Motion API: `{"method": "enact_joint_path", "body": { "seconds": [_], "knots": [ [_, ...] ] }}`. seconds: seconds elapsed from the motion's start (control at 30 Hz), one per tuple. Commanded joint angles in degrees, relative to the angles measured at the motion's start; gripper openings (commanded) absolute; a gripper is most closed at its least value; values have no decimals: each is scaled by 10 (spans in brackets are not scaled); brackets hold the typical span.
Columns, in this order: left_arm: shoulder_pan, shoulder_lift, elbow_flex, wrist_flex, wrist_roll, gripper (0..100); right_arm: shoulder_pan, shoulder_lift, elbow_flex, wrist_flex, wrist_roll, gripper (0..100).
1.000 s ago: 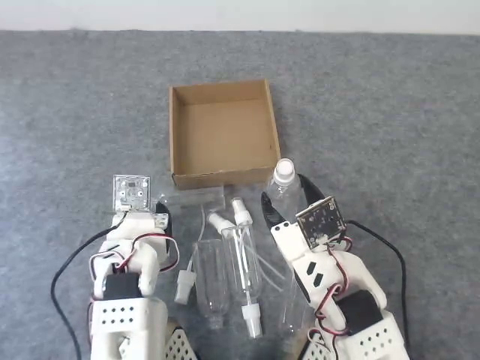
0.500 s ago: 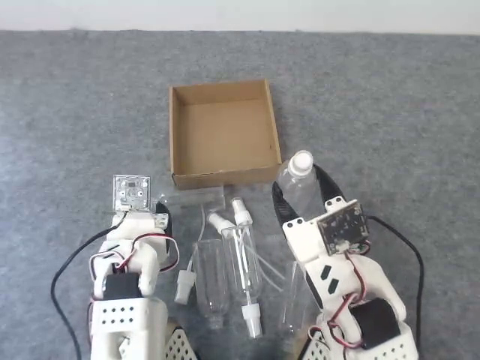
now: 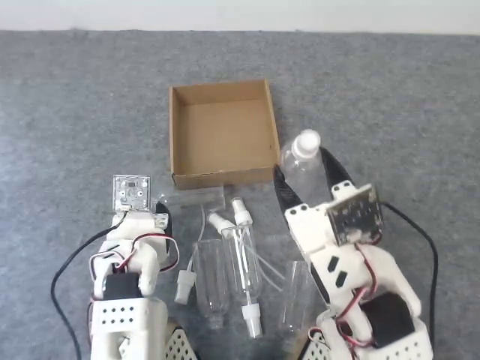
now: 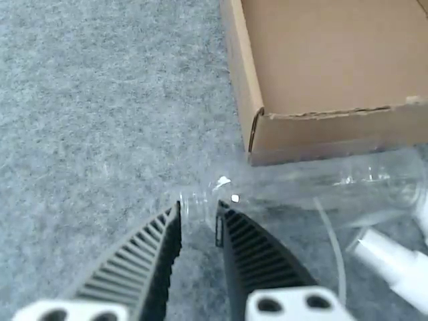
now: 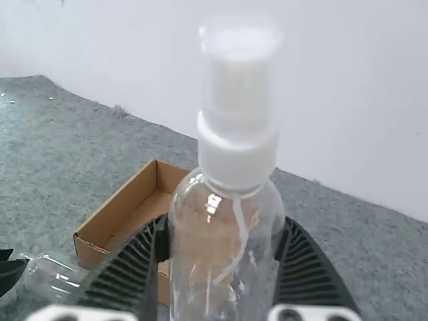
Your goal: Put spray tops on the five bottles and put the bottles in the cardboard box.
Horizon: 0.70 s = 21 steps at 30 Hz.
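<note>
My right gripper (image 3: 307, 181) is shut on a clear bottle (image 3: 302, 166) with a white spray top (image 3: 307, 142), holding it upright just off the cardboard box's (image 3: 221, 178) near right corner. In the right wrist view the bottle (image 5: 227, 234) stands between the fingers, with the box (image 5: 124, 217) behind and below. My left gripper (image 4: 198, 212) is slightly open, its tips just short of the neck of a clear bottle (image 4: 321, 184) lying along the box's front wall (image 4: 334, 134). Several other clear bottles (image 3: 211, 281) and loose spray tops (image 3: 219, 223) lie between the arms.
One lying bottle (image 3: 244, 259) has a spray top fitted. Another bottle (image 3: 296, 296) lies beside the right arm's base. Grey carpet (image 3: 390, 105) stretches free to the left, right and behind the box. Cables trail from both arm bases.
The right arm has lifted the capped bottle almost straight up beside the box's right front corner. The left arm has kept still.
</note>
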Motion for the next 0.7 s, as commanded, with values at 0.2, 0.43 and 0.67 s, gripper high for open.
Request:
{"method": "enact_joint_path", "body": {
  "seconds": [0.2,0.43,0.67],
  "knots": [
    [-2,-14,-6,3,-4,81,7,157,-144,-5,1,17],
    [-2,-14,-6,3,-4,81,7,225,-171,-52,1,17],
    [-2,-14,-6,3,-4,81,7,305,-172,-140,1,17]
  ]
}}
